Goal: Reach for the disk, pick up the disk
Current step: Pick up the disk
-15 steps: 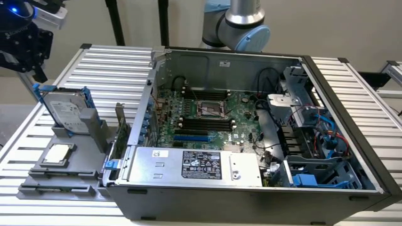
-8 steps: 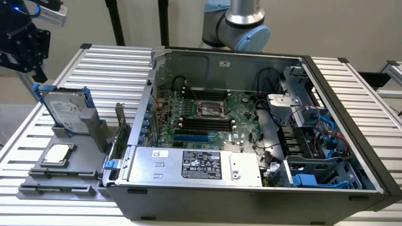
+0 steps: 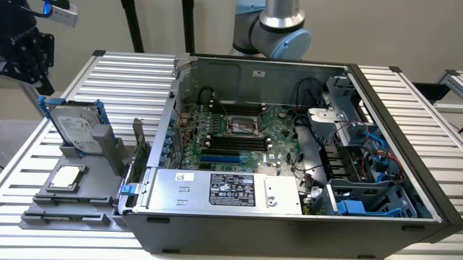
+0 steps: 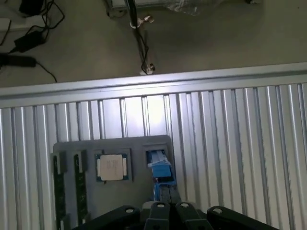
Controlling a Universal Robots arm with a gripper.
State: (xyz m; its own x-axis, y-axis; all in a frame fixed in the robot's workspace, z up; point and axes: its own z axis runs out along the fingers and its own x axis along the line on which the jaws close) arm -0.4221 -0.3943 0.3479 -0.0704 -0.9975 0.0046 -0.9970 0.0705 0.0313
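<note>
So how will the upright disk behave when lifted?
The disk looks like a rigid metal slab, so probably stiff and heavy for its size. It stands on edge in the grey holder, so a sideways nudge might tip it. Its blue rails likely grip better than the smooth face.

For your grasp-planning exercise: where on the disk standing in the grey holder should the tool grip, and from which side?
Probably from above, pinching the disk across its flat faces near the top edge: it stands on edge, lower part sunk in the grey holder.
</note>
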